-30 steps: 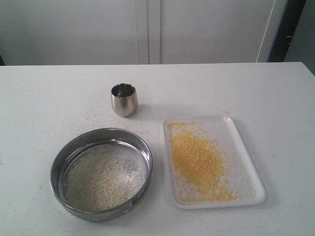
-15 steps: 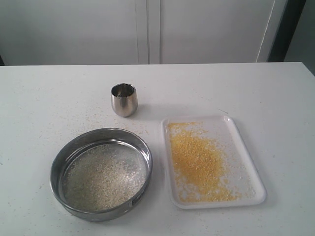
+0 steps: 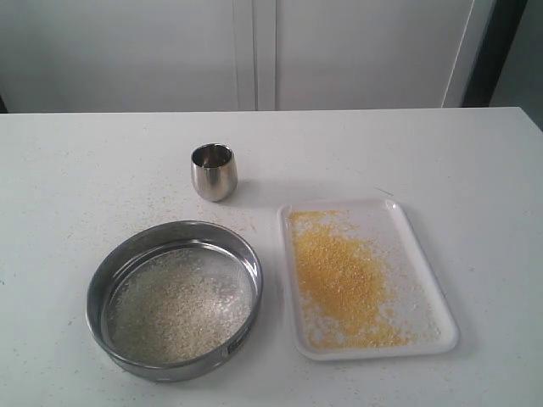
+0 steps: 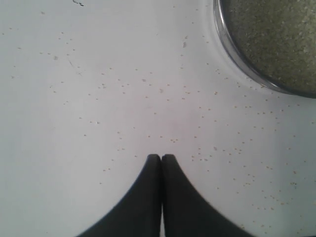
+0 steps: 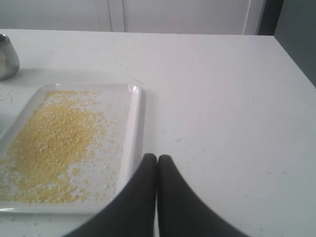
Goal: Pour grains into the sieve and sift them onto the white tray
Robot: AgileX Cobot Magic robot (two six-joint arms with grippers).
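Both jaws closed tight and empty above the bench (image 3: 85,170).
The left jaws are apart from the sieve (image 3: 170,370), which holds the pale grains (image 3: 178,305). The right jaws are well clear of the white tray (image 3: 405,254), where the yellow grains (image 3: 339,284) lie. Sieve and tray stand side by side, not touching, and farther back a steel cup (image 3: 214,171) stands upright.

Location appears to be a laboratory or test room. Evidence: a bare white matte worktop (image 3: 441,153), flat white wall panels (image 3: 356,51) with vertical seams behind it, and a wide round steel sieve with wire-mesh bottom (image 3: 170,370) standing on the worktop.
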